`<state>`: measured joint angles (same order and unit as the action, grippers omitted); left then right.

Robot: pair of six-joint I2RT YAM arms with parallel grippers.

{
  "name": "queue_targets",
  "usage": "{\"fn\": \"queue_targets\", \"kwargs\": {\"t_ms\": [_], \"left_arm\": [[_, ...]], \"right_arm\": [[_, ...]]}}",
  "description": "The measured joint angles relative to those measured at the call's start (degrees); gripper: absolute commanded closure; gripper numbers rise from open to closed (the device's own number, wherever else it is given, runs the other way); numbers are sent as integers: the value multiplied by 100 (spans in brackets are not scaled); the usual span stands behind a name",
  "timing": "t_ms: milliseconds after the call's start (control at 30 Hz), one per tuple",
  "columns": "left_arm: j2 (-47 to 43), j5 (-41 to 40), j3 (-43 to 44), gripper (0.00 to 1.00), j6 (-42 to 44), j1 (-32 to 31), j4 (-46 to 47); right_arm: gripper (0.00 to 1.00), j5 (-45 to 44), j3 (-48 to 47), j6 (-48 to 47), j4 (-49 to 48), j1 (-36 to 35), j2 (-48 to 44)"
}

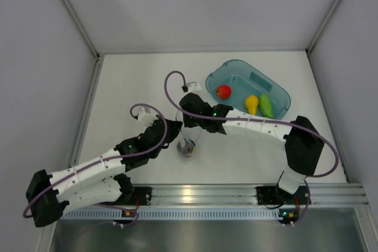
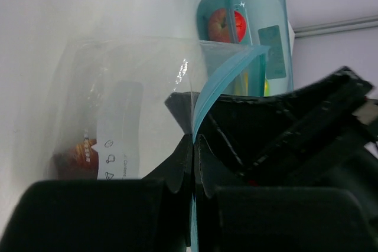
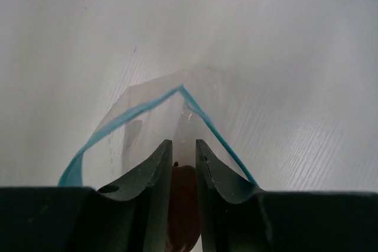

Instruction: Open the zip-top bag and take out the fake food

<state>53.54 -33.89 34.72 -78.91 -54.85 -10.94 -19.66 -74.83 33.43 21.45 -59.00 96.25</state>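
The clear zip-top bag (image 1: 186, 144) stands on the table between both arms, its light blue zip strip (image 3: 121, 116) spread into an open mouth. My left gripper (image 2: 194, 143) is shut on that strip at the bag's edge (image 2: 227, 75). My right gripper (image 3: 183, 146) reaches down inside the mouth, its fingers still closing above the dark maroon fake food (image 3: 184, 205), which shows through the gap between them. That maroon piece (image 2: 74, 154) lies at the bag's bottom. The red (image 1: 223, 91), yellow (image 1: 252, 104) and green (image 1: 267, 105) pieces lie in the teal tray (image 1: 282, 94).
The teal translucent tray (image 2: 277, 4) sits at the back right, close behind the bag. White walls enclose the table on three sides. A metal rail (image 1: 236, 193) with both arm bases runs along the near edge.
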Motion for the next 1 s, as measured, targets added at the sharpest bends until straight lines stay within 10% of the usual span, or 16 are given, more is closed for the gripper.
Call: {"fn": "queue_targets", "kwargs": {"t_ms": [767, 1000], "left_arm": [[-529, -162, -369, 100, 306, -4, 284], [225, 131, -192, 100, 745, 7, 380]], "right_arm": [[83, -2155, -66, -293, 1029, -52, 636], [82, -1449, -50, -758, 1318, -48, 122]]}}
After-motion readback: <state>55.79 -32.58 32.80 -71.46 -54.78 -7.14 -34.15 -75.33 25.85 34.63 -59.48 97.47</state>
